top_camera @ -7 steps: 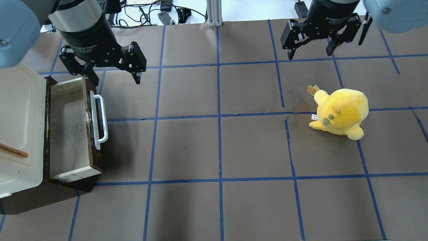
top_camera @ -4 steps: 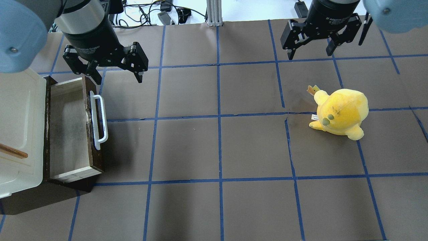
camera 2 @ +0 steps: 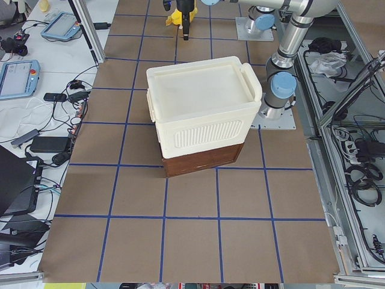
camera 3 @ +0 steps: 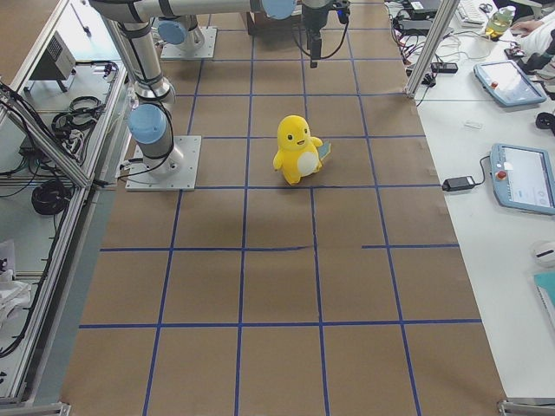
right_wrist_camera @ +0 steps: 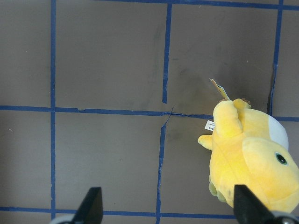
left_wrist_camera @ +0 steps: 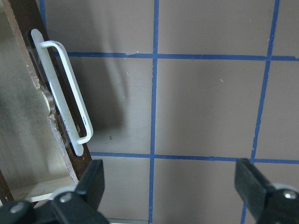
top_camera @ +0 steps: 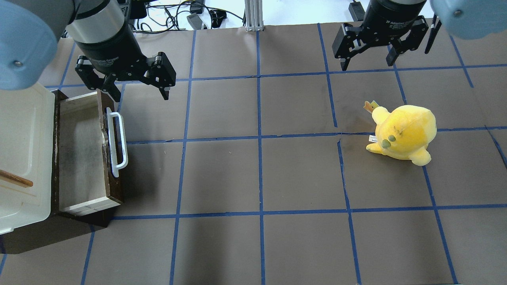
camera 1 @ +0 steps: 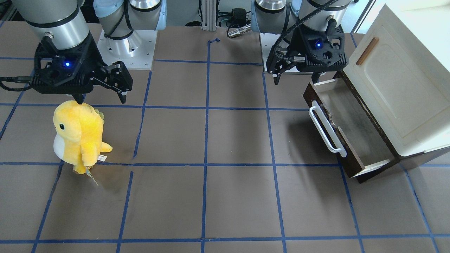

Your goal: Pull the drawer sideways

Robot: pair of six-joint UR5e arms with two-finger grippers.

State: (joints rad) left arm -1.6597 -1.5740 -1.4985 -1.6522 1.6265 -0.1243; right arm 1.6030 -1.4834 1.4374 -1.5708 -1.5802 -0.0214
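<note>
One drawer (top_camera: 79,154), one plush (top_camera: 406,134); left claw (top_camera: 140,96), right claw (top_camera: 367,65) both spread

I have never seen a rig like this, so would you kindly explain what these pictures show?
These are two robot arms at a table marked with blue tape lines. Each arm ends in a two-finger end effector. Two pictures come from fixed cameras above, two from the table's ends, and two from cameras on the wrists. The left end effector is open and empty. It hovers by a drawer with a white handle, pulled out of a cream cabinet. The right end effector is open and empty too, near a yellow plush toy.
</note>
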